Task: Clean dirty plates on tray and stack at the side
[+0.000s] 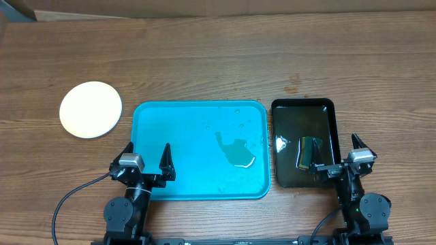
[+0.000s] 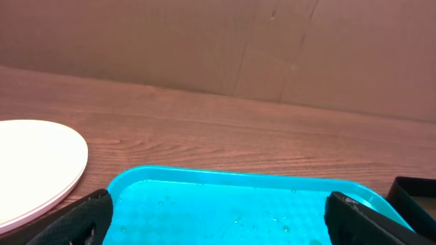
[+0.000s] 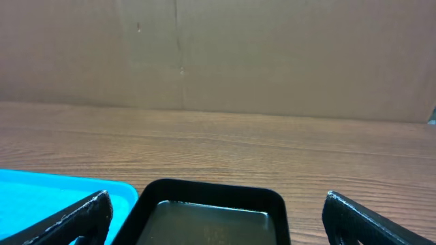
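Observation:
The plates (image 1: 90,109) lie as one pale round stack on the bare wood left of the tray; in the left wrist view the plates (image 2: 34,163) show layered rims. The turquoise tray (image 1: 157,122) holds no plate, only droplets and a dark puddle (image 1: 238,155). My left gripper (image 1: 147,152) hovers open over the tray's near left corner, and the left wrist view shows the tray (image 2: 231,180) between its spread fingers (image 2: 75,221). My right gripper (image 1: 337,154) is open at the near right corner of the black tray, with nothing between its fingers (image 3: 361,218).
A smaller black tray (image 1: 303,105) holding murky water sits right of the turquoise one, with a dark green sponge (image 1: 312,151) lying in it. A cardboard wall (image 3: 218,54) stands behind the table. Bare wood stretches across the far half.

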